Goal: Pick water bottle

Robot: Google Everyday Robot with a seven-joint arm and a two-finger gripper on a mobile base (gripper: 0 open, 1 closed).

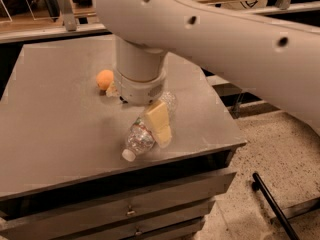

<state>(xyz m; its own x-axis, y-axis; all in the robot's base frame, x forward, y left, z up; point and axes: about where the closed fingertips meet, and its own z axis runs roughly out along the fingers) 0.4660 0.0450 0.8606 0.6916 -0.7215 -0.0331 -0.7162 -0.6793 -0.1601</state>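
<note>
An orange sat on the left of the counter. Right of it the water bottle lay on its side near the front edge, cap pointing front-left. The gripper was down over its body, apparently touching it; the jaws were fully open.

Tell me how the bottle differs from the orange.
The bottle is clear ribbed plastic; the orange is opaque and orange-coloured. The bottle is long and lies on its side, white cap toward the table's front edge; the orange is small and round. The gripper sits right over the bottle's middle, while the orange lies apart, farther back. Both rest on the grey table.
</note>
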